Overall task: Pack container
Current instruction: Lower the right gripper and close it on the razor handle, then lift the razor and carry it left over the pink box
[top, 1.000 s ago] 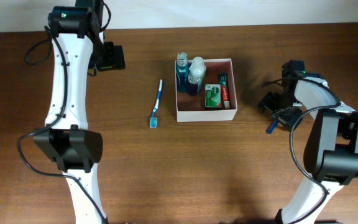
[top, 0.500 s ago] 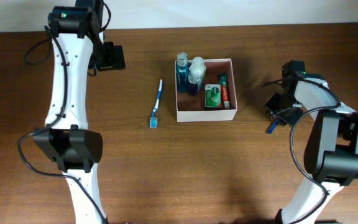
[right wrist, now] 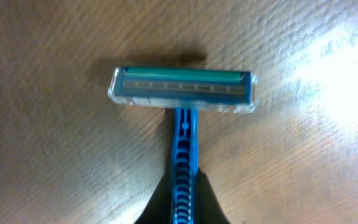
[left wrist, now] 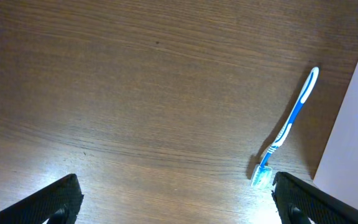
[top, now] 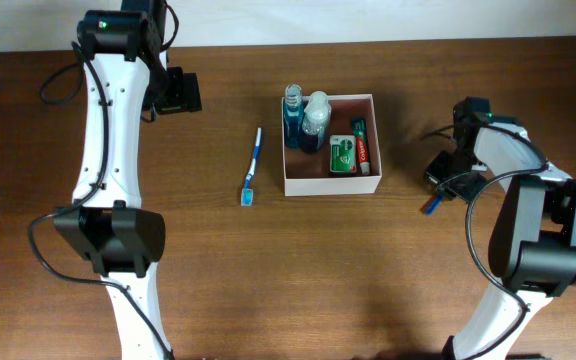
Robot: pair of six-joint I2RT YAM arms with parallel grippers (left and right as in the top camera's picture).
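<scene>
The container (top: 330,185), a square white-walled box, stands at the table's middle, and its white wall (left wrist: 353,143) shows at the right of the left wrist view. In it stand a blue bottle (top: 293,115) and a white bottle (top: 316,118), with a green packet (top: 343,155) and a tube (top: 361,145) lying beside them. A blue toothbrush (top: 252,167) (left wrist: 288,127) lies on the wood left of the box. My left gripper (top: 178,93) (left wrist: 179,202) hangs open over bare table. My right gripper (top: 446,180) (right wrist: 183,199) is shut on the handle of a blue razor (top: 434,203) (right wrist: 182,90), right of the box.
Dark wooden table (top: 268,280) all round. Both white arms rise from the near edge, the left one (top: 108,130) along the left side and the right one (top: 528,210) along the right side. A pale wall runs behind the far edge.
My right gripper's jaws have closed from wide open onto the razor's handle, and the razor has shifted slightly. The left arm has not moved.
</scene>
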